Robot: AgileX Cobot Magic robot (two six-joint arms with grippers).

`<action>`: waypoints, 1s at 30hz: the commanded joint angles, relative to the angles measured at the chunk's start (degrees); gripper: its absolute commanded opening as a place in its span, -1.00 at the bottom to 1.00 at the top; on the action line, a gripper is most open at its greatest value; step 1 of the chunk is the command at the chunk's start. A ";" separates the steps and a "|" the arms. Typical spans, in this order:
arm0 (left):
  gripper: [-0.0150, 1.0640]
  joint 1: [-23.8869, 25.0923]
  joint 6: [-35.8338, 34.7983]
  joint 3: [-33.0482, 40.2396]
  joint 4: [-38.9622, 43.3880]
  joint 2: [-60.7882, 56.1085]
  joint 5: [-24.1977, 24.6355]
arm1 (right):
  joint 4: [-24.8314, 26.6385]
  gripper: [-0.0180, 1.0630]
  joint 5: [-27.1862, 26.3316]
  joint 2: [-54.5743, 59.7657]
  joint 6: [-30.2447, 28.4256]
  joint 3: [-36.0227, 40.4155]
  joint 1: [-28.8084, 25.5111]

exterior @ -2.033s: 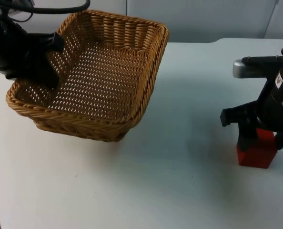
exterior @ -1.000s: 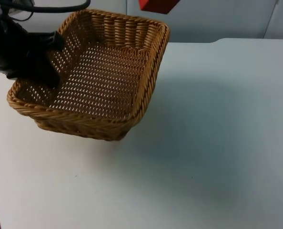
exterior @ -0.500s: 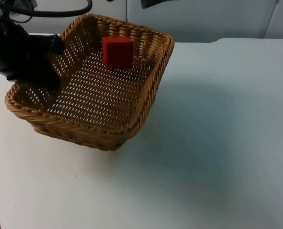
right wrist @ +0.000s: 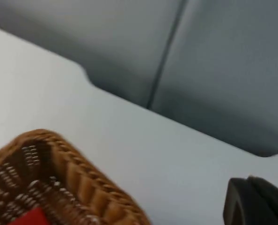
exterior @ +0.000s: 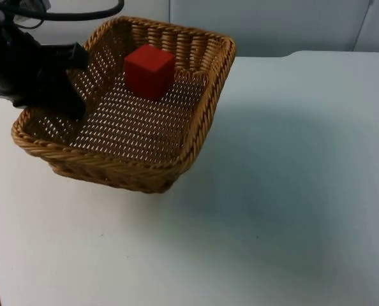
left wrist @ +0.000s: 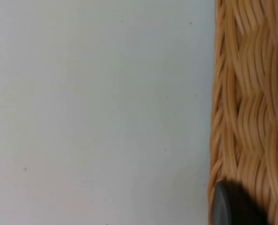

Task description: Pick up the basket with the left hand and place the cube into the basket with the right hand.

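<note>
Cube: a red cube (exterior: 149, 71) with flat matt faces and sharp edges lies inside the basket, on its floor near the far wall, tilted so that one corner points toward the camera in the top view; a red patch of it (right wrist: 32, 217) appears between the woven walls in the right wrist view.
Basket: a rectangular wicker basket (exterior: 106, 167) of tan woven cane, with a thick braided rim, slanting walls and an open lattice floor, sits over the left part of the table with its near right corner low; the same braided rim (right wrist: 76, 180) curves through the right wrist view.
Left gripper: the left gripper (exterior: 67, 81) is clamped over the basket's left wall, one black finger inside the basket against the weave; in the left wrist view a rounded black fingertip (left wrist: 230, 205) presses on the outer wall (left wrist: 249, 112), whose cane strands run in vertical plaits.
Right gripper: a black part of the right gripper (right wrist: 256, 201) hangs above the table beyond the basket's corner, touching nothing that can be seen; whether its fingers are spread or closed cannot be told.
Table: a smooth white table top (exterior: 285, 191) carries the basket's soft shadow to its right.
Partition wall: grey panels (exterior: 272, 25) with a vertical seam close the table's far edge.
</note>
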 commanded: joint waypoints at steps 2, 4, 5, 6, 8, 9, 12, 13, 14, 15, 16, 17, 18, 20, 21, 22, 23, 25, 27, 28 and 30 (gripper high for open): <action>-0.98 -1.18 3.31 -0.23 -7.46 -0.05 0.18 | -3.41 -0.97 4.36 -3.65 1.22 -2.74 -1.75; -0.98 -2.66 3.26 -0.23 -7.34 0.91 -1.92 | -3.65 -0.97 4.63 -6.53 1.22 -2.63 -2.04; -0.98 -3.48 3.26 -0.23 -7.34 1.71 -2.77 | -3.65 -0.97 4.63 -6.95 1.22 -2.63 -2.04; -0.98 -4.16 3.26 -0.23 -7.34 2.51 -3.47 | -3.65 -0.97 4.63 -8.40 1.22 -2.63 -2.04; -0.98 -4.72 3.26 -0.23 -7.34 3.42 -4.17 | -3.65 -0.97 4.77 -9.34 1.22 -2.63 -2.04; -0.98 -4.93 3.26 -0.23 -7.34 4.28 -4.55 | -3.65 -0.97 4.77 -9.91 1.22 -2.63 -2.04; -0.98 -5.09 3.26 -0.23 -7.34 7.21 -5.59 | -3.65 -0.97 6.17 -12.09 1.11 -2.63 -2.04; -0.98 -5.09 3.26 -0.23 -7.34 7.21 -5.59 | -3.65 -0.97 6.17 -12.09 1.11 -2.63 -2.04; -0.96 -5.09 3.26 -0.23 -7.34 7.95 -6.13 | -3.65 -0.97 6.58 -12.63 0.61 -2.63 -2.04; -0.91 -5.09 3.26 -0.23 -7.34 8.78 -6.37 | -3.65 -0.97 6.71 -12.98 0.17 -2.63 -2.04; -0.80 -5.09 4.07 -0.23 -7.34 9.54 -6.37 | -3.65 -0.97 6.70 -13.52 0.19 -2.63 -2.04; -0.66 -5.09 5.26 -0.23 -7.34 9.94 -6.04 | -3.65 -0.97 6.70 -13.65 0.19 -2.54 -2.04; -0.66 -5.09 5.26 -0.23 -7.34 9.94 -6.04 | -3.65 -0.97 6.70 -13.65 0.19 -2.54 -2.04; -0.20 -5.09 6.34 -0.23 -6.65 10.86 -6.12 | -3.65 -0.97 6.70 -14.05 0.19 -2.54 -2.04; 0.05 -5.09 6.34 -0.23 -5.98 10.86 -7.08 | -3.65 -0.97 6.70 -14.05 0.19 -2.54 -2.04; 0.24 -5.09 6.34 -0.23 -5.53 10.86 -8.25 | -3.65 -0.97 6.70 -14.05 0.19 -2.54 -2.04; 0.24 -5.09 6.34 -0.23 -5.53 10.86 -8.25 | -3.65 -0.97 6.70 -14.05 0.19 -2.54 -2.04; 0.42 -5.09 6.34 -0.48 -5.11 10.86 -9.61 | -3.65 -0.97 6.70 -14.05 0.05 -2.54 -2.04; 0.42 -4.84 5.36 -2.33 -1.15 10.86 -9.21 | -3.65 -0.97 6.70 -14.05 -0.07 -2.54 -2.04; 0.41 -4.84 3.40 -3.57 1.79 10.75 -8.11 | -3.65 -0.97 6.70 -14.05 -0.07 -2.54 -2.04; 0.41 -4.84 1.01 -5.36 4.35 10.54 -6.79 | -3.65 -0.97 6.59 -14.05 -0.06 -2.54 -2.04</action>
